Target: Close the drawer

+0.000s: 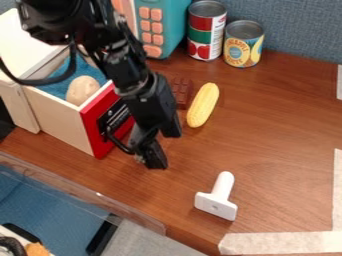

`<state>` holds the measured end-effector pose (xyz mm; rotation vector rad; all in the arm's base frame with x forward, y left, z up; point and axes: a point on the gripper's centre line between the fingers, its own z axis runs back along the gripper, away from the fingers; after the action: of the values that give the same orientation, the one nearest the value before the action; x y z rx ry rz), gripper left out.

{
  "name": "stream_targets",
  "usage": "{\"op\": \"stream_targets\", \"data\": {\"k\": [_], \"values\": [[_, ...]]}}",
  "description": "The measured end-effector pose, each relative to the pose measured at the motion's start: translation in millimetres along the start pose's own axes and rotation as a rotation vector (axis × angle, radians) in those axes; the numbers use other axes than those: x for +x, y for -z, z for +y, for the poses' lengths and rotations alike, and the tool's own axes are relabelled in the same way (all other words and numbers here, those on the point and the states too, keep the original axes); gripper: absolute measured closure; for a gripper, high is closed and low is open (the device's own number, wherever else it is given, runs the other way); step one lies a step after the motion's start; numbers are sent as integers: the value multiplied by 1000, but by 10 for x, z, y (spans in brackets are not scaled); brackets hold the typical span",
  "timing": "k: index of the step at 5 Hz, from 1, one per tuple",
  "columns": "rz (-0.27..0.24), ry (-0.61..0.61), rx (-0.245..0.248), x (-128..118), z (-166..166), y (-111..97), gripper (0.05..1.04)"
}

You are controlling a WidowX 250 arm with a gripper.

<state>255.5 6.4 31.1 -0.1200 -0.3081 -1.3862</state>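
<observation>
While the drawer (pixel 101 146) juts out of its wooden cabinet (pixel 18 107) with a brown oval thing (pixel 82 90) inside, the black gripper (pixel 165 150) hangs just off its red front, fingers parted. Beyond lies the corn (pixel 203 105); two cans (pixel 207 30) (pixel 243 44) stand near the back edge. Tabletop (pixel 280 125) stretches between the white tool (pixel 217 200) and the right-hand tape (pixel 338 190).

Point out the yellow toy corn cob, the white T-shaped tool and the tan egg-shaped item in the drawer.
yellow toy corn cob (pixel 203 105), camera view, middle
white T-shaped tool (pixel 222 186), camera view, handle
tan egg-shaped item (pixel 82 90), camera view, upper side
</observation>
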Motion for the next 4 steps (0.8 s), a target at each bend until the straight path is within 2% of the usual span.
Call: {"op": "stream_targets", "data": {"k": [1, 2, 3, 4], "values": [[14, -11, 12, -175, -7, -31, 85], [105, -21, 1, -349, -34, -76, 84], [174, -51, 20, -527, 27, -165, 84], [194, -112, 48, -718, 84, -267, 84]]}}
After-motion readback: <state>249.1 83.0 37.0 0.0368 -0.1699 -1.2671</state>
